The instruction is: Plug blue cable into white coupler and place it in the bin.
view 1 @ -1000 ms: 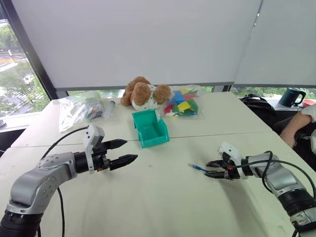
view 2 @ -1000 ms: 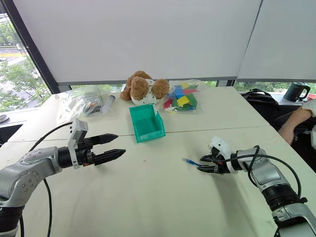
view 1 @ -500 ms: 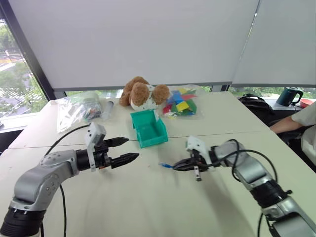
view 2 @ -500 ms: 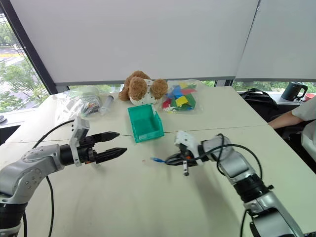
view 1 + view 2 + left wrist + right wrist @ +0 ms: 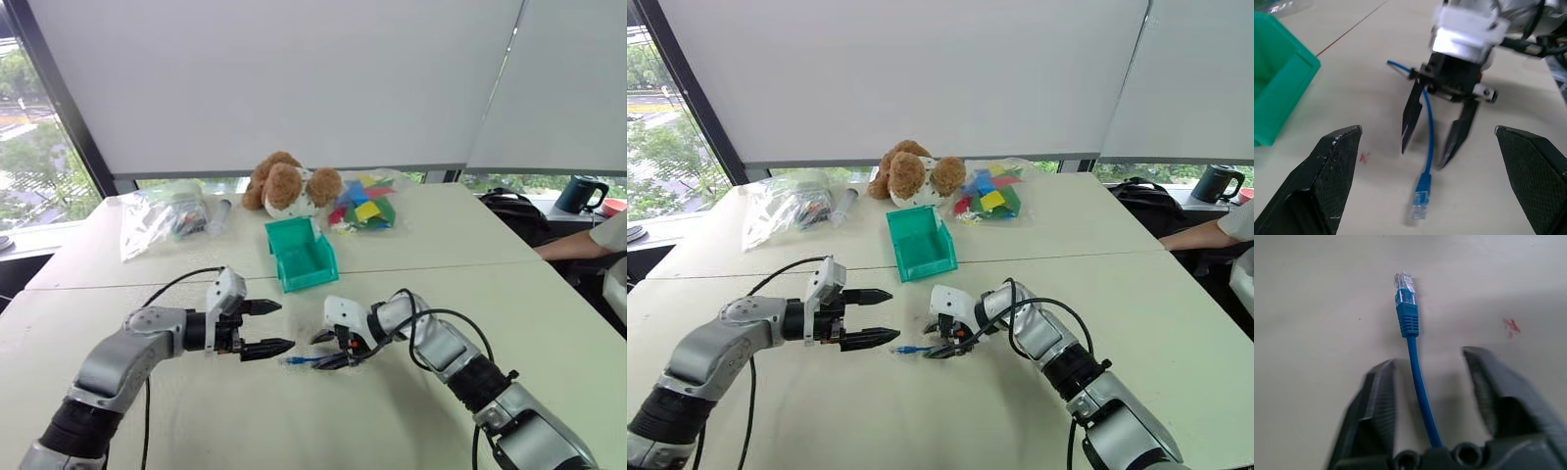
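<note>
It looked like an office or lab room used for robot trials. Pale tables (image 5: 470,245) stood pushed together before tall windows (image 5: 29,137) with white roller blinds (image 5: 294,78) drawn most of the way down, trees showing outside. Test props sat on the table: a teddy bear (image 5: 289,184), a bag of coloured blocks (image 5: 362,209), a teal bin (image 5: 302,255). A dark mug (image 5: 575,193) stood on the sill, and a person's arm (image 5: 578,245) rested at the table edge.
</note>
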Controlling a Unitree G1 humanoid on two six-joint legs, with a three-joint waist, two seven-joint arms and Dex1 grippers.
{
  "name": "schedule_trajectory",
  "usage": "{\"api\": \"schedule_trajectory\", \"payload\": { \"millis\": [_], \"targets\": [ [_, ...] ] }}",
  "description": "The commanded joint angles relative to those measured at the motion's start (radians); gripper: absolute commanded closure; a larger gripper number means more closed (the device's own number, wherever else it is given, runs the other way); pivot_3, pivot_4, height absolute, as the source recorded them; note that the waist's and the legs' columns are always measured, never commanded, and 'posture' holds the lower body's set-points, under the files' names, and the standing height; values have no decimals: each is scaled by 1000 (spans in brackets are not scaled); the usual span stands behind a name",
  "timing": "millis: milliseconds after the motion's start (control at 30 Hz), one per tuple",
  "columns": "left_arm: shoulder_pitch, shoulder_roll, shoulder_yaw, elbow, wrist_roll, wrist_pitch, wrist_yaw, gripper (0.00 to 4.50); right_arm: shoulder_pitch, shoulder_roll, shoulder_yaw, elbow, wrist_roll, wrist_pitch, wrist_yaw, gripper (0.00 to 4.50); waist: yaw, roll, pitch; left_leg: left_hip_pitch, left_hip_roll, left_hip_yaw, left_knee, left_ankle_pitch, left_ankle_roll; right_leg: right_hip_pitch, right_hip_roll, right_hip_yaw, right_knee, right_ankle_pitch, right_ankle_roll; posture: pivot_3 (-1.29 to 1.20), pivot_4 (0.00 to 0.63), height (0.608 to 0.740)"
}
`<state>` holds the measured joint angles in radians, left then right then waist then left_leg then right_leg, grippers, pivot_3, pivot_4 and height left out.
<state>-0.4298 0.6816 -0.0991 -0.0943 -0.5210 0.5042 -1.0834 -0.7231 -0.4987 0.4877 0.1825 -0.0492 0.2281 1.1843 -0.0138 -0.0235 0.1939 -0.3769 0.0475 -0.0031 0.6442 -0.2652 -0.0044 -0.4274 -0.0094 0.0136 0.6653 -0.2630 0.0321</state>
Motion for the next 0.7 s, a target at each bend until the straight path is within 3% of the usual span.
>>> {"api": "schedule_trajectory", "payload": {
  "millis": [33, 133, 300, 667, 700],
  "targets": [
    [-21, 4, -16, 50, 46, -68, -58, 0, 25, -53, -84, -170, 43, 78, 5, 23, 0, 0, 0, 0, 0, 0, 0, 0, 0, 0, 0, 0, 0, 0, 0, 0, 150, 740],
    [-21, 3, -59, 137, 100, -130, -125, 0, 112, -140, -182, -372, 106, 192, 0, 23, 4, 0, 0, 0, 0, 0, 0, 0, 0, 0, 0, 0, 0, 0, 1, 0, 150, 740],
    [-23, -9, -125, 232, 183, -215, -199, 0, 218, -203, -252, -524, 141, 299, -48, 23, -1, 0, 0, 0, 0, 0, 1, 0, 0, 0, 0, 0, 0, 0, 0, 0, 150, 740],
    [-55, -90, -151, 393, 286, -343, -206, 0, 282, -211, -285, -621, 175, 400, -153, 23, 5, 0, 0, -1, 0, 0, 2, 0, 1, 0, 0, 0, 0, 0, 0, 0, 150, 740],
    [-57, -96, -150, 400, 289, -350, -203, 255, 286, -214, -288, -626, 178, 404, -159, 6, 5, 0, 0, -1, 0, 0, 2, 0, 1, 1, -1, 0, 0, 0, 0, 0, 150, 740]
  ]
}}
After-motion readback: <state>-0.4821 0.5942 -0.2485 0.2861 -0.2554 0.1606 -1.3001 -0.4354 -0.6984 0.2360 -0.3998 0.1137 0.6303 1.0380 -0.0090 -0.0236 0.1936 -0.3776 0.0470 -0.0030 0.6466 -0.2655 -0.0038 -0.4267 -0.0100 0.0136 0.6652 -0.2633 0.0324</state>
